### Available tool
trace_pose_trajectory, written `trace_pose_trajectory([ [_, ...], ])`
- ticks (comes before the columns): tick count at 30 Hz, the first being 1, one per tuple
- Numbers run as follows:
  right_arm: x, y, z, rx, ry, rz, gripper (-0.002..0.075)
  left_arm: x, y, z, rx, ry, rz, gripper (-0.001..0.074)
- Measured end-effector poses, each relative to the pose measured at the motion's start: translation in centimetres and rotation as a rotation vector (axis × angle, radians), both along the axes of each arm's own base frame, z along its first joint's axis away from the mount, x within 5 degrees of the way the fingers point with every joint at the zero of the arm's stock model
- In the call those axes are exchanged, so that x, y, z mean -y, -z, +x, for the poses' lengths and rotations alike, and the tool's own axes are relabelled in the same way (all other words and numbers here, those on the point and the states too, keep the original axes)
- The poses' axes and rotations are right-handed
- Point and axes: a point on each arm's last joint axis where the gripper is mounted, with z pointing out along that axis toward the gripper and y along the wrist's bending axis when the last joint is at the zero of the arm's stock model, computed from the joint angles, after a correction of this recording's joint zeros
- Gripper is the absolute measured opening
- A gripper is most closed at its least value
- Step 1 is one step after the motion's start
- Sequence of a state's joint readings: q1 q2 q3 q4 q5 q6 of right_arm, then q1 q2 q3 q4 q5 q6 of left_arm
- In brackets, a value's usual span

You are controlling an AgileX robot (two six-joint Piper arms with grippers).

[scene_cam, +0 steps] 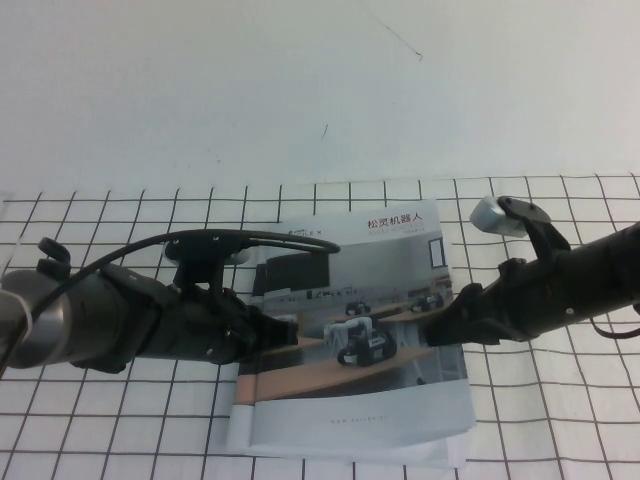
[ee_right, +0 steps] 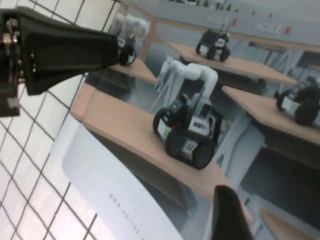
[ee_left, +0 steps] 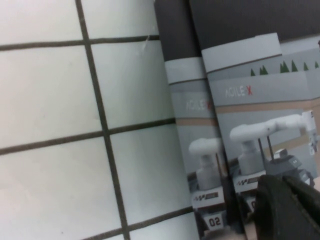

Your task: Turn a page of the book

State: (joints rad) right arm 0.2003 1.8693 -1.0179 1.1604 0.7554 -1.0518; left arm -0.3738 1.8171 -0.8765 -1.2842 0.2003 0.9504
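The book (scene_cam: 350, 340) lies shut on the gridded table, its front cover page (scene_cam: 400, 250) face up but still raised at the right, with the photo of wheeled robots on wooden desks. My left gripper (scene_cam: 262, 332) is at the book's left edge, shut, with its tip low over the cover (ee_left: 260, 100). It shows dark in the left wrist view (ee_left: 285, 200) and in the right wrist view (ee_right: 70, 47). My right gripper (scene_cam: 432, 330) reaches in from the right over the cover's right part (ee_right: 200, 125). Only a dark tip (ee_right: 227, 215) of it shows there.
The white table cover with black grid lines (scene_cam: 560, 420) spreads all round the book. A plain white wall (scene_cam: 300, 90) rises behind. A black cable (scene_cam: 250, 235) arcs over the left arm. Lower page edges fan out at the book's near left corner (scene_cam: 242, 420).
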Motion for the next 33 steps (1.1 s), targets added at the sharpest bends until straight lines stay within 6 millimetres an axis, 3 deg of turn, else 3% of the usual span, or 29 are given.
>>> trace_pose_trajectory([
  [12, -1.6, -0.6, -0.6, -0.005, -0.102, -0.016, 0.0377, 0.0, 0.0, 0.0, 0.001, -0.004, 0.001, -0.0002],
  [22, -0.9, -2.7, 1.3, -0.003, -0.124, -0.182, 0.0377, 0.0, 0.0, 0.0, 0.003, -0.005, 0.002, -0.0002],
  [33, -0.4, -2.7, 1.7, -0.039, -0.037, -0.242, 0.0376, 0.0, 0.0, 0.1, 0.003, -0.006, 0.003, -0.0002],
])
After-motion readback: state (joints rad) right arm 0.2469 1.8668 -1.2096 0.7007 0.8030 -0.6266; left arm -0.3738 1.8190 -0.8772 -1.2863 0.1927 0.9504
